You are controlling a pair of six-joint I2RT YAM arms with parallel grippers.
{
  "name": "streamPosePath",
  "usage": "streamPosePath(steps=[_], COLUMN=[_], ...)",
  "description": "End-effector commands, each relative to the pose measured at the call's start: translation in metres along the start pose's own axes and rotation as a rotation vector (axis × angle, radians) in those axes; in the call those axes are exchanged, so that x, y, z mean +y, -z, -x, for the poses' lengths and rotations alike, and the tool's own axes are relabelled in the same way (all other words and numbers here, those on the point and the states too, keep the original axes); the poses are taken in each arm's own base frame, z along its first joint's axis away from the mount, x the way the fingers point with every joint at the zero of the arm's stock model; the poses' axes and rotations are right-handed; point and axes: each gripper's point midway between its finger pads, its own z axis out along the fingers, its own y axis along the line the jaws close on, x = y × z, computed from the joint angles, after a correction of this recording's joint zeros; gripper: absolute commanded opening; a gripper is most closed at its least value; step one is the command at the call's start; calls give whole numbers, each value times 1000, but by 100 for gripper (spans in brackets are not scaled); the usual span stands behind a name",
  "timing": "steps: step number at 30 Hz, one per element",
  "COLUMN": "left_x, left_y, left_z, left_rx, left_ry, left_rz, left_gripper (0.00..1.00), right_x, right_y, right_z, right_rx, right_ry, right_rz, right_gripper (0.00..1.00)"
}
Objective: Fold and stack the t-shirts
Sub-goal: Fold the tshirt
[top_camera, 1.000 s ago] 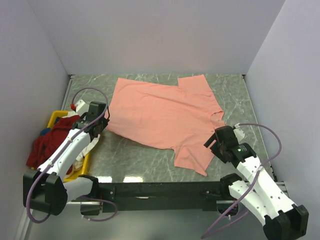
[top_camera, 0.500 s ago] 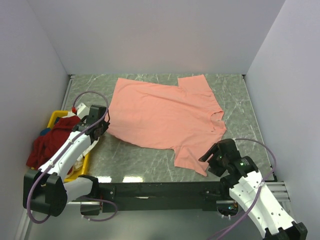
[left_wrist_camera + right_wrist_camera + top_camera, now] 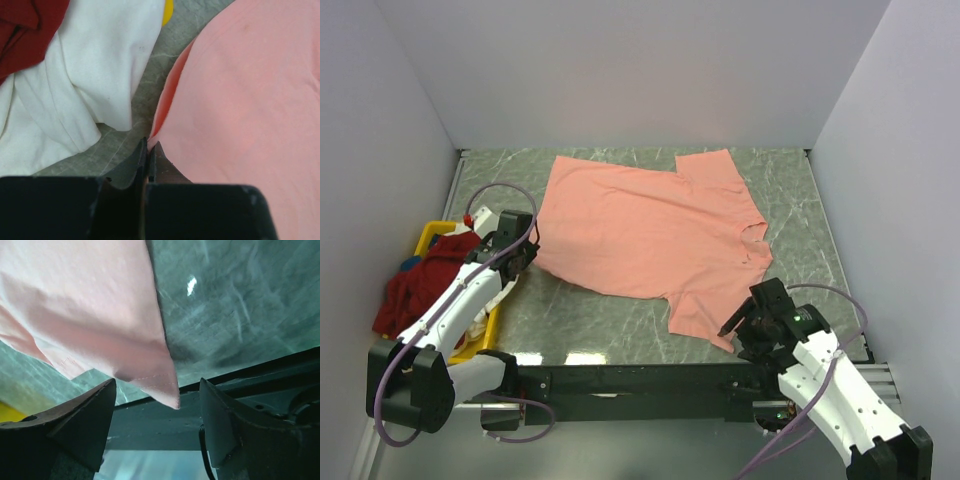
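Note:
The salmon-pink t-shirt [image 3: 650, 225] lies spread flat on the marble table. My left gripper [image 3: 524, 252] is shut on its left hem corner; the left wrist view shows the jaws closed with the pink edge [image 3: 240, 100] pinched between them. My right gripper [image 3: 738, 330] is open beside the near sleeve corner [image 3: 165, 390], which lies between its fingers [image 3: 80, 420] without touching them. The dark red t-shirt [image 3: 420, 285] is bunched in the yellow bin. The white t-shirt [image 3: 75, 100] lies crumpled next to the left gripper.
The yellow plastic bin [image 3: 428, 236] stands at the table's left edge. White walls enclose the table on three sides. A black rail [image 3: 640, 380] runs along the near edge, just below the right gripper.
My right gripper has moved toward the near edge, from beside the collar down to the near sleeve corner. The left gripper has barely moved.

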Motion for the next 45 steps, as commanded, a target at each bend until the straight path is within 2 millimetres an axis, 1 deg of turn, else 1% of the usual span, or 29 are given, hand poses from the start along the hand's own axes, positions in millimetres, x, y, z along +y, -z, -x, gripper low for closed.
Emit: streamPosePath(steps=[1, 4, 6, 7, 9, 10, 12, 13, 14, 15, 16, 18, 19, 20, 21, 22, 23, 24, 25, 26, 27, 32, 37, 41, 45], left_x=[-6, -5, -4, -4, -4, -5, -4, -4, -4, -2, -3, 0, 1, 3, 5, 7, 9, 13, 15, 17, 21, 31, 39, 44, 41], left_y=[0, -1, -2, -2, -2, -2, -2, -2, -2, -2, -1, -1, -1, -1, -2, -2, -2, -3, -3, -3, -4, -1, 8, 13, 13], left_z=[4, 2, 2, 2, 3, 3, 2, 3, 2, 0, 1, 1, 1, 1, -1, -2, -3, -6, -7, -8, -12, -13, -11, -12, -14], left_rx=[-17, -13, -13, -14, -14, -17, -14, -16, -12, -9, -11, -15, -19, -18, -17, -15, -14, -10, -11, -11, -6, -11, -18, -16, -7], left_ry=[23, 19, 18, 18, 16, 18, 16, 18, 15, 10, 10, 2, 3, 2, -1, 1, 2, 1, 2, 4, 2, 13, 26, 26, 22], left_rz=[-32, -29, -26, -26, -26, -27, -26, -29, -28, -26, -32, -24, -24, -18, -13, -13, -9, 0, 4, 7, 16, 41, 46, 53, 24], left_gripper=[1, 1, 1, 1, 1, 1, 1, 1, 1, 1, 1, 1, 1, 1, 1, 1, 1, 1, 1, 1, 1, 1, 1, 1, 1], right_x=[6, 11, 16, 18, 17, 19, 24, 25, 29, 25, 24, 19, 16, 18, 11, 8, 11, 7, 7, 11, 9, 12, 7, -1, 1], right_y=[-6, -14, -18, -18, -17, -16, -12, -11, -7, -6, -5, 3, 6, 15, 18, 23, 32, 37, 42, 51, 57, 93, 112, 127, 134], right_z=[-14, -17, -20, -20, -13, -9, 1, 5, 10, 15, 17, 26, 28, 33, 33, 38, 41, 39, 40, 41, 39, 39, 37, 36, 36], right_rx=[77, 93, 111, 109, 68, 48, -6, -26, -50, -81, -96, -148, -156, -188, -195, -228, -243, -248, -256, -265, -263, -303, -316, -336, -351], right_ry=[-84, -132, -147, -162, -169, -173, -164, -158, -150, -134, -123, -92, -88, -82, -77, -80, -83, -81, -82, -85, -85, -79, -45, -25, -9], right_rz=[45, 82, 124, 138, 133, 138, 156, 159, 170, 152, 140, 99, 79, 80, 49, 43, 58, 53, 61, 84, 85, 143, 147, 140, 172], right_gripper=[74, 70, 65, 64, 60, 53, 45, 32, 26, 20, 10, 2, 0, 0, 0, 0, 0, 0, 0, 0, 0, 0, 0, 0, 0])
